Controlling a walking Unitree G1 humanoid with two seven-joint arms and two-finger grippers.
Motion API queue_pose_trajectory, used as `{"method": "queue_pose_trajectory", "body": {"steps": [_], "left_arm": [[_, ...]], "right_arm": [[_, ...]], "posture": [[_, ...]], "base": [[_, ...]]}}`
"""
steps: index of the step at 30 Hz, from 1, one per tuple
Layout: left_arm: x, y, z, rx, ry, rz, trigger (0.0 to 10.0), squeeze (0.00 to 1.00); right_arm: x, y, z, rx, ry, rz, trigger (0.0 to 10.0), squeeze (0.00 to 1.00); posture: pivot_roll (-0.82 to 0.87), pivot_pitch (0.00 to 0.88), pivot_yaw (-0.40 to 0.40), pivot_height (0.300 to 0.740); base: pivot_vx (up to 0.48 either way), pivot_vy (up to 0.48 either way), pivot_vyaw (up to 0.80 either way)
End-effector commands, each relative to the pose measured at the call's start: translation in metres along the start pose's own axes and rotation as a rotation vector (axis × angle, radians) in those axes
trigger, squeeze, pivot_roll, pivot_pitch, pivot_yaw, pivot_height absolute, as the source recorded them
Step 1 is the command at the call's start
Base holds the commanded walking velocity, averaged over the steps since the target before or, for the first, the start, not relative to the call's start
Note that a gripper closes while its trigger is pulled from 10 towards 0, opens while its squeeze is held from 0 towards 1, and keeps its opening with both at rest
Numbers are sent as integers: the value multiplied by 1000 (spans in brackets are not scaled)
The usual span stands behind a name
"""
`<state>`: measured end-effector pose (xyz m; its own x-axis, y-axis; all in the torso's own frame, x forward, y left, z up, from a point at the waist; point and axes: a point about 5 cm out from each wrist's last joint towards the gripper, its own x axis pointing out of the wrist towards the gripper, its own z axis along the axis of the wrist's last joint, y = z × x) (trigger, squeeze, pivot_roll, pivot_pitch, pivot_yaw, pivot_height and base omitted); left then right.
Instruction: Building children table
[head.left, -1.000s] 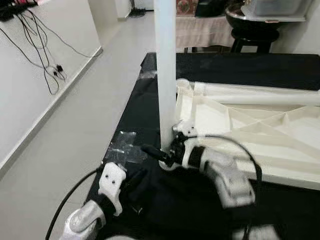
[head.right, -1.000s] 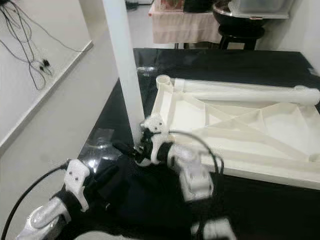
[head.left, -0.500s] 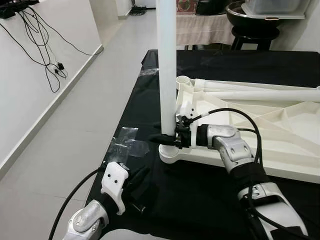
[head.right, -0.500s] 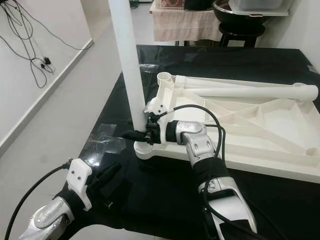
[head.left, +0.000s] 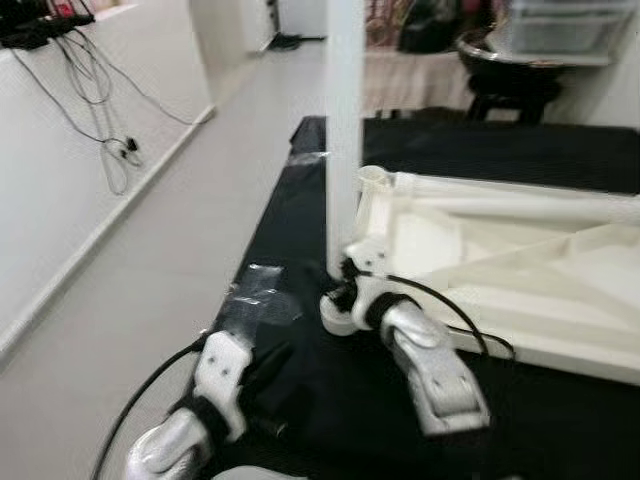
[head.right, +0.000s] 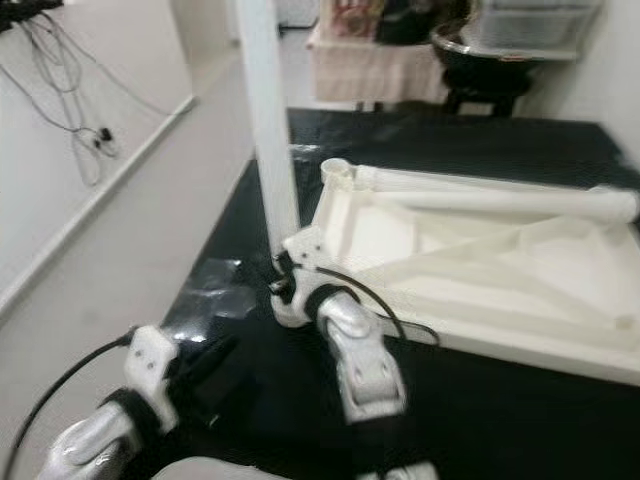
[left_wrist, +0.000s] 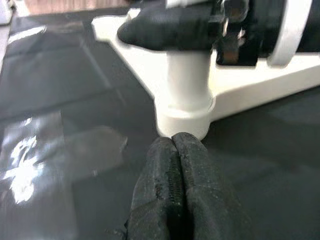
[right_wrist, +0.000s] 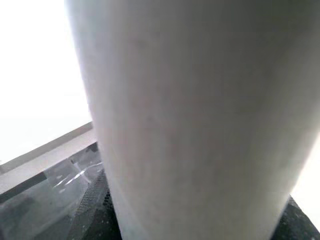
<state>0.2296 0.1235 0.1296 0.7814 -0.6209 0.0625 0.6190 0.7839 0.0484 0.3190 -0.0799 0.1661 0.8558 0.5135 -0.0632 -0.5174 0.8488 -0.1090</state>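
An upturned white table top (head.left: 520, 270) lies on a black mat. A white table leg (head.left: 345, 130) stands upright in its near left corner socket (left_wrist: 185, 112). My right gripper (head.left: 345, 283) is at the foot of that leg, just above the socket, shut on the leg; one black finger (left_wrist: 170, 27) crosses in front of it. The leg's surface (right_wrist: 190, 115) is right up against the right wrist camera. My left gripper (left_wrist: 176, 145) is shut with nothing in it. It rests low on the mat with its tip just short of the socket.
A second white leg (head.left: 520, 205) lies along the far side of the table top. A patch of clear tape (head.left: 255, 295) is stuck on the black mat (head.left: 330, 420). Bare floor (head.left: 180, 240) runs along the left; cables (head.left: 100, 90) hang on the wall. A dark stool (head.left: 510, 80) stands behind.
The right forearm has swung round toward me while its gripper stays at the foot of the leg. The head views have shifted and blurred. The left gripper stays put.
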Motion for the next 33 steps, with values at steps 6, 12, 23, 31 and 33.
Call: {"method": "queue_pose_trajectory", "body": {"steps": [6, 12, 23, 31, 33], "left_arm": [[-3, 2, -8, -10, 35, 10, 10000, 0], [-3, 2, -7, -9, 30, 27, 10000, 0], [-3, 2, -7, -2, 40, 40, 10000, 0], [-3, 5, -6, 2, 43, 78, 10000, 0], [-4, 10, -6, 8, 49, 126, 10000, 0]], "right_arm": [[2, 9, -23, 55, 120, 148, 10000, 0], [-1, 14, -14, 101, 74, 231, 10000, 1000], [-40, 14, -9, 180, -34, 366, 10000, 1000], [-50, 12, -17, 195, -16, 349, 10000, 1000], [-60, 6, -21, 203, -21, 309, 10000, 1000]], "posture": [[-12, 130, 33, 740], [-18, 133, 24, 740], [-54, 137, 32, 740], [-60, 139, 36, 740], [-66, 141, 39, 740]], "base": [[0, 0, 0], [0, 0, 0], [0, 0, 0], [0, 0, 0], [0, 0, 0]]}}
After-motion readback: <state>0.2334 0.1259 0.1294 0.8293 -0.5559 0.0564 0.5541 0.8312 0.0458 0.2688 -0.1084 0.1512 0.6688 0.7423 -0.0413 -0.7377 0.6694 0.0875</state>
